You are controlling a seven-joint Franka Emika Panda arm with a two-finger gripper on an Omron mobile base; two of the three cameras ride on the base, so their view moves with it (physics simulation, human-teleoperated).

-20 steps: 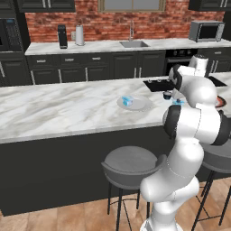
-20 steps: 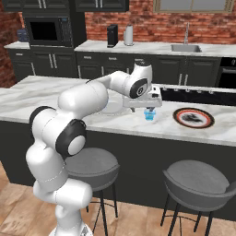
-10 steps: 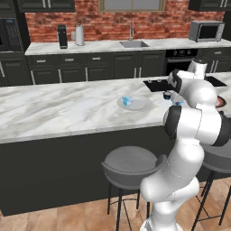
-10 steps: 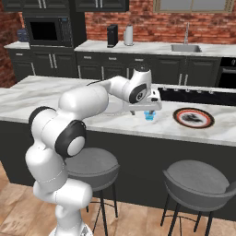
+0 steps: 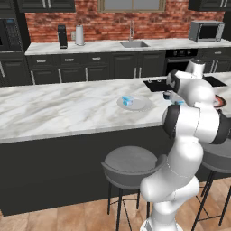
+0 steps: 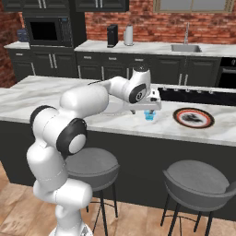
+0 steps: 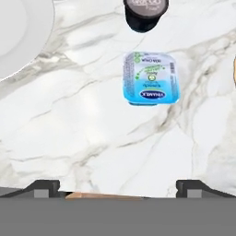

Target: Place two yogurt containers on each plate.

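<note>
Task is looking roughly a quarter done, judging by what's lying where. In the left base view one light blue yogurt cup [image 5: 127, 100] is already sitting on the pale plate [image 5: 140, 106], centre of frame; nothing else is showing on it. In the right base view the red-rimmed plate [image 6: 193, 118], right of centre, is carrying no cup that I can make out (its dark centre is making that hard to call).

The gripper [image 7: 118, 186] is hanging over the counter [image 7: 92, 138] w/ fingers spread wide and nothing between them. In the hand view a second blue yogurt cup [image 7: 150, 78] is lying on the marble, upper centre-right of frame, apart from the fingertips. A dark yogurt cup [image 7: 145, 13] is sitting just beyond it at the top edge, and the pale plate's rim is curving through the upper left corner.

So three cups are probably still waiting to be placed; the 4th I can't locate. Next up, I'd guess: the blue one under the hand.
</note>
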